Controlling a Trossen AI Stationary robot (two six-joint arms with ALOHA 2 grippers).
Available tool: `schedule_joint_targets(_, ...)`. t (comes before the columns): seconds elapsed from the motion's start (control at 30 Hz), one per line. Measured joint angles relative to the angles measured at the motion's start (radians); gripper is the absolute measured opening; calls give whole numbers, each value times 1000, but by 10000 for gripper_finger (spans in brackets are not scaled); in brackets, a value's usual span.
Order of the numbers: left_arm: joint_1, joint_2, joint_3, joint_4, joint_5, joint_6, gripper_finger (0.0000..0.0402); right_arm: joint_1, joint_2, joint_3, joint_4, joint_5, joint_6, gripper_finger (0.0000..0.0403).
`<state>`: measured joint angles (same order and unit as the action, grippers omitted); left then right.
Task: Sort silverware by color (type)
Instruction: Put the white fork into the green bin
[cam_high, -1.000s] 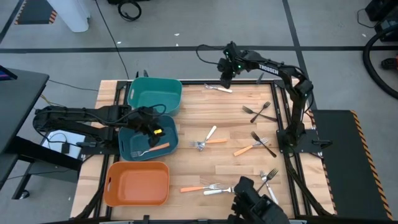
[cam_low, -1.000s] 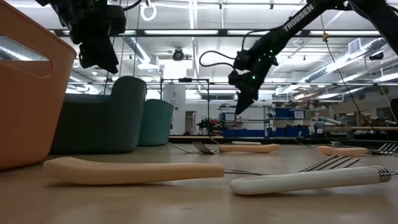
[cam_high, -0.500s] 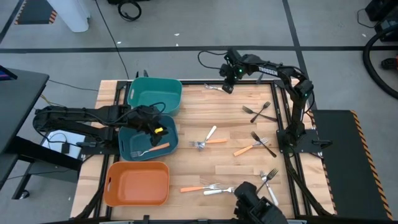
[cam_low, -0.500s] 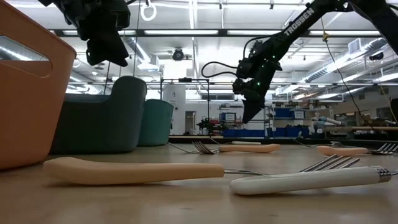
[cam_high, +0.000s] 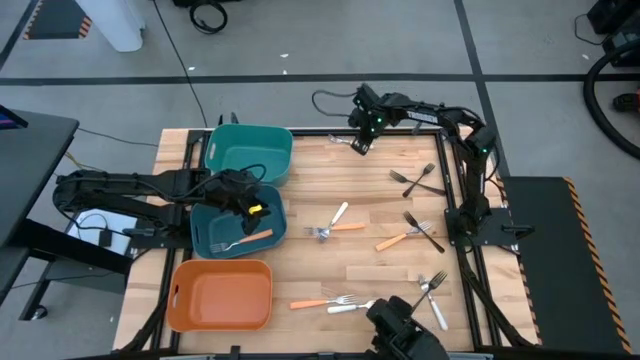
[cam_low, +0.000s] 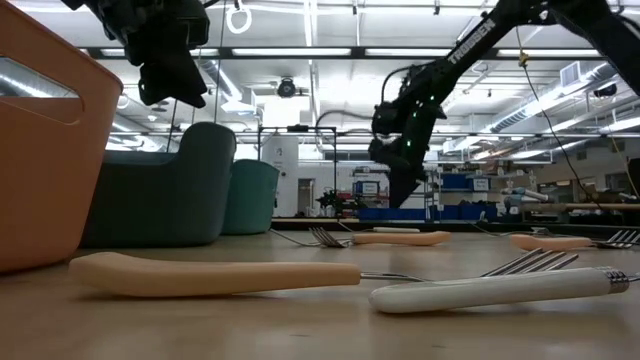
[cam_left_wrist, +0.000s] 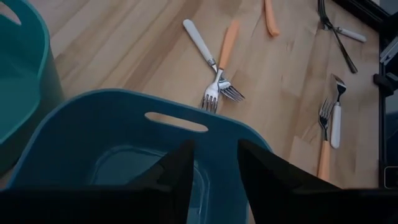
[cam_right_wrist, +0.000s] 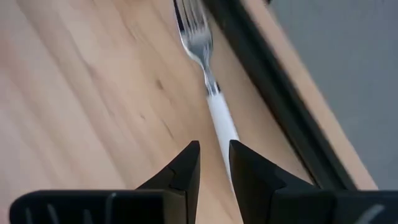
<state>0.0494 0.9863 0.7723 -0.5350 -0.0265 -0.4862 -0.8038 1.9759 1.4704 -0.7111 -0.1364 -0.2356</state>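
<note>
Small forks with orange, white or black handles lie scattered on the wooden table. A white-handled fork (cam_high: 345, 141) lies flat at the far edge; it also shows in the right wrist view (cam_right_wrist: 222, 124). My right gripper (cam_high: 358, 142) hangs just over it, open, a finger on either side of its handle (cam_right_wrist: 214, 167). My left gripper (cam_high: 248, 208) is open and empty above the dark blue bin (cam_high: 205, 228), whose rim shows in the left wrist view (cam_left_wrist: 124, 102). An orange-handled fork (cam_high: 246, 240) lies in that bin.
A teal bin (cam_high: 248, 152) stands at the far left and an orange bin (cam_high: 222, 295) at the near left. Loose forks lie mid-table (cam_high: 335, 222), at the right (cam_high: 412, 235) (cam_high: 418, 180) and along the near edge (cam_high: 335, 300) (cam_high: 432, 288). A black frame rail (cam_right_wrist: 273, 93) runs beside the white fork.
My right gripper has gone down and a little toward the table's near side, onto the white-handled fork at the far edge.
</note>
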Motion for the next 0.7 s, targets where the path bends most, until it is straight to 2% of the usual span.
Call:
schedule_joint_targets(0.1, 0, 0, 0, 0, 0, 0, 132, 10, 39, 0, -24, 42, -32, 92)
schedule_joint_targets(0.43, 0, 0, 0, 0, 0, 0, 132, 4, 50, 0, 8, 63, -130, 92)
schedule_joint_targets(0.7, 8, 0, 0, 0, -7, 0, 132, -4, 96, 4, 33, 62, -142, 92)
